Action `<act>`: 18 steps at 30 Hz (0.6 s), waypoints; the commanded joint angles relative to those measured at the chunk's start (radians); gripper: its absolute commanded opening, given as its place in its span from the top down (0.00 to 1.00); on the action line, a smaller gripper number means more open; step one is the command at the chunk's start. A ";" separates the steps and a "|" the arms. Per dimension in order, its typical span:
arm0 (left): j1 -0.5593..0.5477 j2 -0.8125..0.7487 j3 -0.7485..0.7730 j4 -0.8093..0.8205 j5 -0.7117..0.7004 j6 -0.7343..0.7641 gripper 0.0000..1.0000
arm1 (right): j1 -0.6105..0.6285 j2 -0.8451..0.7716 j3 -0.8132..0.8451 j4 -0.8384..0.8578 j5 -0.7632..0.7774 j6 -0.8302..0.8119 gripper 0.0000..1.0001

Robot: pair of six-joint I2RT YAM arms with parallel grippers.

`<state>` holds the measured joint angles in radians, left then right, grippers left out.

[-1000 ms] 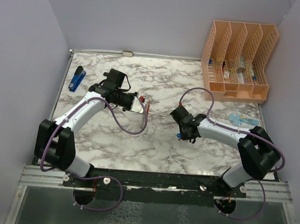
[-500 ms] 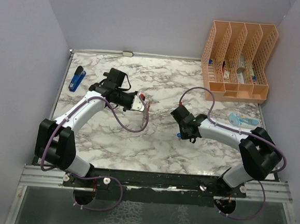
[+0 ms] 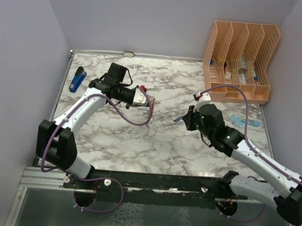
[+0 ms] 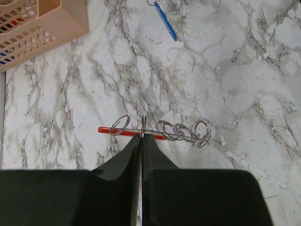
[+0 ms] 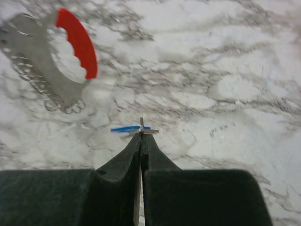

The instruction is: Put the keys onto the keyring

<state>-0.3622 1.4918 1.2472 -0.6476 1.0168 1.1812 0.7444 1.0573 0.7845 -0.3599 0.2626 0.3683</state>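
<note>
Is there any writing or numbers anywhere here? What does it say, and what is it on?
No text can be read in any view.
Items in the peach file organizer: printing too small to read.
Light blue packet: markings too blurred to read.
Keyring, blue key, stapler: no marks show.

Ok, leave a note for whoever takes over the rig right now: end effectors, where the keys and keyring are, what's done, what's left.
Left end effector: shut on the keyring, red side and wire rings showing.
Right end effector: shut on the keys, pinching the small ring that joins the blue-headed one and a silvery one.
Done: both pieces gripped, facing each other, apart.
Left: bring them together and thread the keys onto the keyring.
</note>
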 commanded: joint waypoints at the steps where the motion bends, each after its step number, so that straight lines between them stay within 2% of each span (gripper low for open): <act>1: -0.004 -0.008 0.050 -0.038 0.066 -0.001 1.00 | -0.002 -0.089 -0.044 0.219 -0.172 -0.053 0.99; 4: -0.004 -0.007 0.062 -0.001 0.061 -0.056 1.00 | -0.002 -0.086 -0.045 0.288 -0.250 -0.043 0.99; 8: -0.004 -0.013 0.063 0.090 0.045 -0.204 1.00 | -0.002 -0.031 -0.020 0.356 -0.338 -0.032 0.99; 12: -0.009 -0.023 0.059 0.116 -0.003 -0.245 1.00 | -0.002 0.017 -0.006 0.447 -0.416 0.012 0.99; 18: -0.011 -0.036 0.045 0.144 -0.032 -0.286 1.00 | -0.002 0.063 -0.002 0.553 -0.443 0.066 0.99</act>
<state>-0.3668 1.4914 1.2858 -0.5468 0.9936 0.9524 0.7444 1.1007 0.7506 0.0509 -0.1089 0.3855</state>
